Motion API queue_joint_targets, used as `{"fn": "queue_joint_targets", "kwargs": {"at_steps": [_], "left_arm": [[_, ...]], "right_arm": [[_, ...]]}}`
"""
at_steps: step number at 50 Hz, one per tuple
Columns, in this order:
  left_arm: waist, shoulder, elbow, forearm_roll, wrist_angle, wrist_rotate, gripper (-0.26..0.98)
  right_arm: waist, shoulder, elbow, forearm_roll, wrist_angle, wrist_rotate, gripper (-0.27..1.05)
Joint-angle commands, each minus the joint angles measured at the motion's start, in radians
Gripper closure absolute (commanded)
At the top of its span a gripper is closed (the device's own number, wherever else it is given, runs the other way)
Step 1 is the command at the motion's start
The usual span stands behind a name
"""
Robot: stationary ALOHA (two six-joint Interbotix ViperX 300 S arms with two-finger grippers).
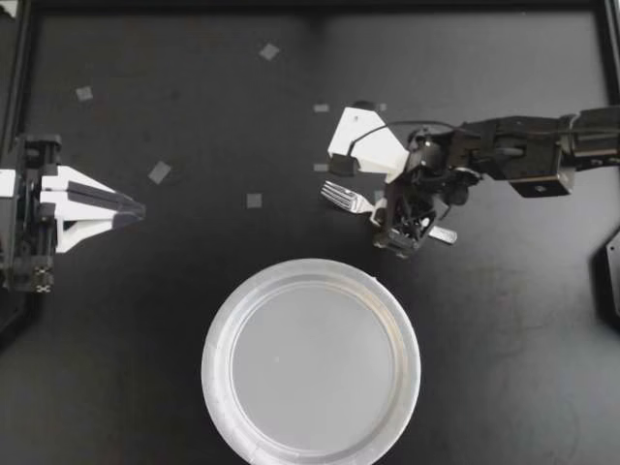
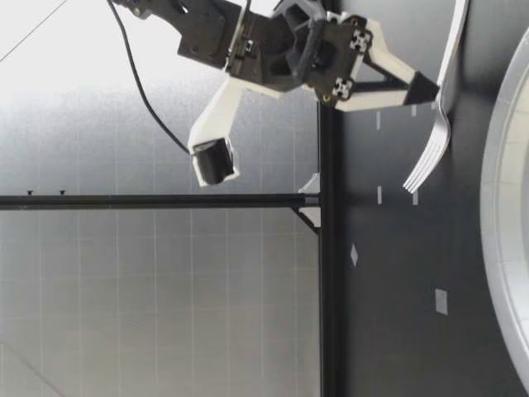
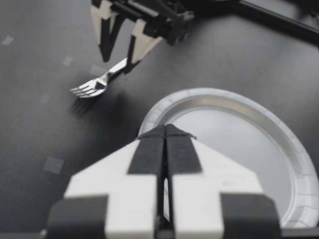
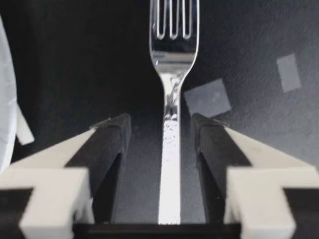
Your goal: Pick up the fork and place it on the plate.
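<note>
A silver fork lies on the black table above the clear plastic plate. My right gripper points down over the fork's handle. It is open: in the right wrist view the handle of the fork runs between the fingers with a gap on each side. The low view shows the right gripper just above the fork, beside the plate's rim. My left gripper rests shut and empty at the table's left side. From the left wrist view I see its shut fingertips, the fork and the plate ahead.
Small grey tape squares are scattered over the table's far half, one close to the fork's tines. A black frame edges the table.
</note>
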Motion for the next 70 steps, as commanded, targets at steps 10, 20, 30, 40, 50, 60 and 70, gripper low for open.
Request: {"fn": "queue_joint_targets", "kwargs": {"at_steps": [10, 20, 30, 40, 50, 60, 70], "left_arm": [[-0.031, 0.005, -0.009, 0.002, -0.020, -0.002, 0.81], [-0.051, 0.005, -0.008, 0.002, -0.020, -0.006, 0.81], [-0.051, 0.005, -0.003, 0.002, -0.032, -0.006, 0.81], [-0.051, 0.003, 0.011, 0.002, -0.063, -0.005, 0.81], [-0.051, 0.003, 0.020, 0.002, -0.072, -0.005, 0.81], [-0.051, 0.003, 0.028, 0.002, -0.112, -0.005, 0.81], [-0.051, 0.018, 0.052, 0.009, -0.268, 0.023, 0.81]], "right_arm": [[-0.012, 0.014, -0.023, -0.002, -0.017, -0.002, 0.29], [-0.015, 0.028, -0.023, -0.002, -0.043, -0.003, 0.29], [-0.018, 0.035, -0.023, -0.002, -0.043, -0.005, 0.32], [-0.020, 0.035, -0.023, -0.002, -0.038, -0.003, 0.47], [-0.026, 0.032, -0.023, -0.002, -0.037, -0.005, 0.63], [-0.028, -0.037, -0.055, -0.002, -0.038, -0.009, 0.69], [-0.018, -0.242, -0.141, 0.000, -0.133, -0.051, 0.69]]}}
